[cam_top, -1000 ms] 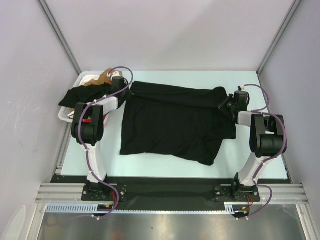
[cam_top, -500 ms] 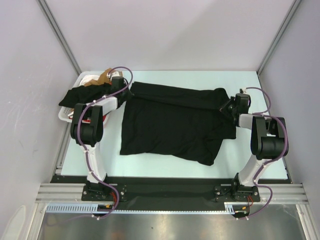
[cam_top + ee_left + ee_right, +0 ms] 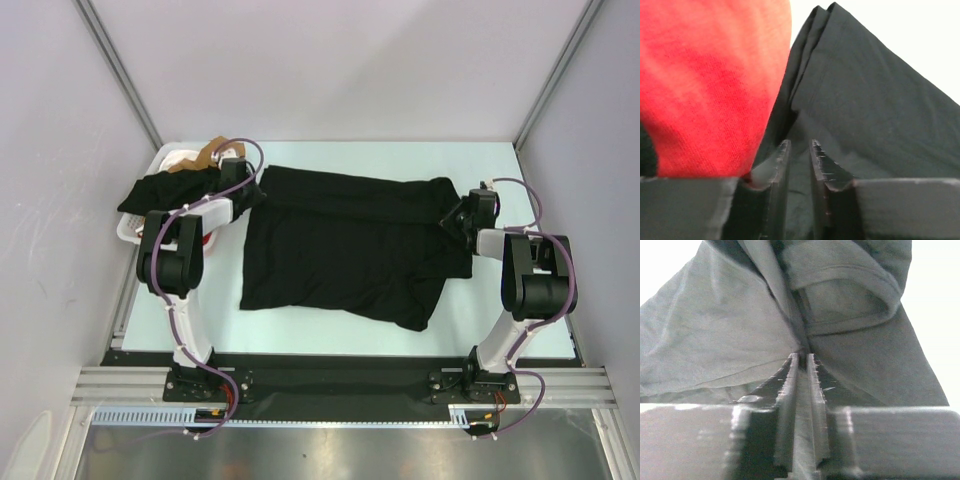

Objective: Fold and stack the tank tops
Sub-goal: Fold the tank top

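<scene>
Swung both arms slightly outward since a second earlier. Laid the black top (image 3: 350, 245) flat on the counter (image 3: 500, 160), far edge doubled over for folding. Left the red top (image 3: 705, 85) by the basket (image 3: 130, 230), likely waiting. Parted left gripper (image 3: 799, 145) slightly, nothing pinched; right gripper (image 3: 802, 357) nearly closed at a fold, grasp unclear.

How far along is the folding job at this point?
Done: the black tank top lies spread on the table, a band along its far edge apparently turned over. In hand: left gripper and right gripper sit at its far corners, left jaws narrowly parted. To do: the remaining folds, the red tank top beside the left gripper, and any stack.
</scene>
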Robot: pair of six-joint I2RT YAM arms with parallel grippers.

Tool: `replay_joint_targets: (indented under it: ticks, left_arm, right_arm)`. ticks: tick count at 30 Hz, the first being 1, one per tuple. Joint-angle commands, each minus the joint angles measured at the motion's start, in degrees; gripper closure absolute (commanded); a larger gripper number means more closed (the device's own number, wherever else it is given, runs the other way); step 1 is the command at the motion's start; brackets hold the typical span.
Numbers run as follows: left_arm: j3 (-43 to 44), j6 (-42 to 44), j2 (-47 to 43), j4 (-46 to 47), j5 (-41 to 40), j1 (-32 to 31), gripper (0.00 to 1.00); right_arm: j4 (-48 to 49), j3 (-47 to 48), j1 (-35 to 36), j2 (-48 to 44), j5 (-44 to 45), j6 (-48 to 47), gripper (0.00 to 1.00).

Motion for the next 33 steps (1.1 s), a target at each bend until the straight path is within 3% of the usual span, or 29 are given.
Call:
replay_joint_targets:
  ticks: [1,2,4,5,15,23,26,33]
  left_arm:
    - [0.53,-1.10,-2.53,-1.43,-2.09,0.56,0.68]
    - [0.27,-1.19,-2.79,-1.53,-2.19,0.56,0.51]
    - [-0.96,-1.02,-4.45,-0.91,-2.19,0.56,0.32]
    - [-1.49,-0.58,-5.16,-0.65,-2.10,0.56,0.29]
    - [-2.46,2.41,-9.73,-2.93,0.18,-1.54,0.23]
    - [-3.24,4.78,-12.80,-6.89,-0.16,-5.40,0.21]
    - [-4.82,5.57,-15.88,-9.26,-2.62,-8.74,0.20]
    - [-15.54,3.56,-25.90,-9.97,-1.40,-12.71,0.13]
  right_arm:
    - [-2.35,0.99,0.28,-0.35,2.92,0.04,0.79]
    - [-2.71,1.00,0.28,-0.44,3.45,0.13,0.74]
    - [-2.54,0.65,0.02,-1.66,3.54,0.22,0.61]
    - [-2.28,0.30,-0.07,-2.20,3.45,0.22,0.59]
    - [-6.40,-0.84,-0.33,-8.08,5.21,-1.71,0.36]
    - [-11.84,-4.44,0.89,-16.16,8.19,-0.05,0.30]
    - [-16.24,-6.55,2.56,-20.91,9.60,1.97,0.17]
    - [-32.74,-9.02,8.89,-30.93,18.11,3.82,0.16]
